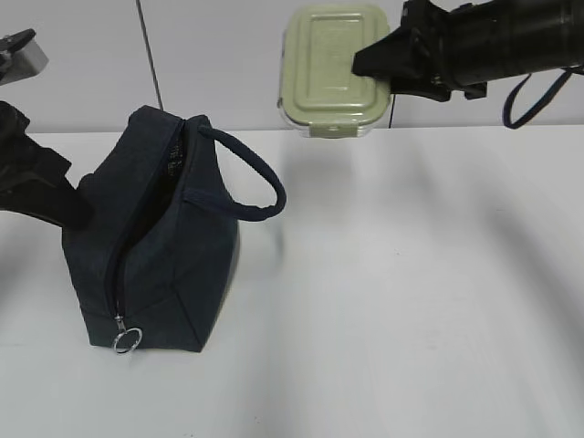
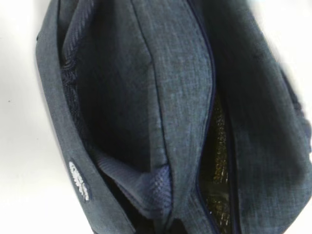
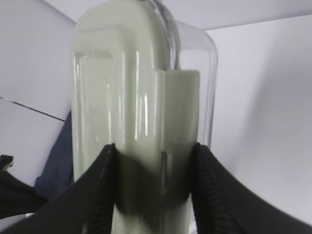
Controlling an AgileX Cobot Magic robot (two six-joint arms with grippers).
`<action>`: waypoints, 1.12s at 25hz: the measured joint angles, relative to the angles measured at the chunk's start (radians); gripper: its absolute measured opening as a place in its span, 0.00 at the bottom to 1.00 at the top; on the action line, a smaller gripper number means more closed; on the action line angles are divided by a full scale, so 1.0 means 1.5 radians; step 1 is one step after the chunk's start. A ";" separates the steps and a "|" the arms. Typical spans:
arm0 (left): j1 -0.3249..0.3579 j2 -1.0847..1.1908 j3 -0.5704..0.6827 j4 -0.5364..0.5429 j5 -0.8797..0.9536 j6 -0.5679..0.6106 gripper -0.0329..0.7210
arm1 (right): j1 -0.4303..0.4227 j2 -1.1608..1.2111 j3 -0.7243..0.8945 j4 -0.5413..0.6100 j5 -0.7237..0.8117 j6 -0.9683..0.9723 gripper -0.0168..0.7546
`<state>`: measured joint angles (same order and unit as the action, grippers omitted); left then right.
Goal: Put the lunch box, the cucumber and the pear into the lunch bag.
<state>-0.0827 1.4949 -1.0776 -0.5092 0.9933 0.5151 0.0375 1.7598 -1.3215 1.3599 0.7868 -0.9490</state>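
Note:
The dark navy lunch bag (image 1: 160, 265) stands on the left of the white table with its top zipper open and its handle (image 1: 260, 182) arched to the right. It fills the left wrist view (image 2: 161, 97), where a slit shows a shiny lining (image 2: 217, 165). My left gripper (image 1: 64, 205) presses against the bag's left side; its jaws are hidden. My right gripper (image 1: 374, 68) is shut on the lunch box (image 1: 333, 68), clear glass with a sage-green lid, held high above the table right of the bag. It shows upright between the fingers (image 3: 209, 185) in the right wrist view (image 3: 136, 97). Cucumber and pear are out of view.
A silver ring pull (image 1: 126, 340) hangs at the bag's front lower end. A white wall rises behind the table's far edge. A dark cable loop (image 1: 534, 100) hangs under the right arm. Bare white tabletop (image 1: 411, 292) stretches to the right of the bag.

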 joint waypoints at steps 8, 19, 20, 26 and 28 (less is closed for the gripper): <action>0.000 0.000 0.000 0.001 -0.007 0.000 0.05 | 0.128 -0.001 -0.002 0.070 -0.013 -0.048 0.41; 0.000 0.000 0.000 -0.008 -0.008 0.000 0.05 | 0.224 -0.001 -0.002 0.159 -0.102 -0.101 0.41; 0.000 0.000 0.000 -0.008 -0.008 0.000 0.05 | 0.228 -0.001 -0.002 0.159 -0.111 -0.101 0.41; 0.000 0.000 0.000 -0.014 -0.009 0.000 0.05 | 0.258 0.000 -0.002 0.167 -0.163 -0.107 0.41; 0.000 0.000 0.000 -0.016 -0.009 0.000 0.05 | 0.273 0.000 -0.002 0.169 -0.183 -0.117 0.41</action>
<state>-0.0834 1.4949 -1.0776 -0.5331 0.9801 0.5151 0.4473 1.7601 -1.3238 1.6128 0.5118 -1.1244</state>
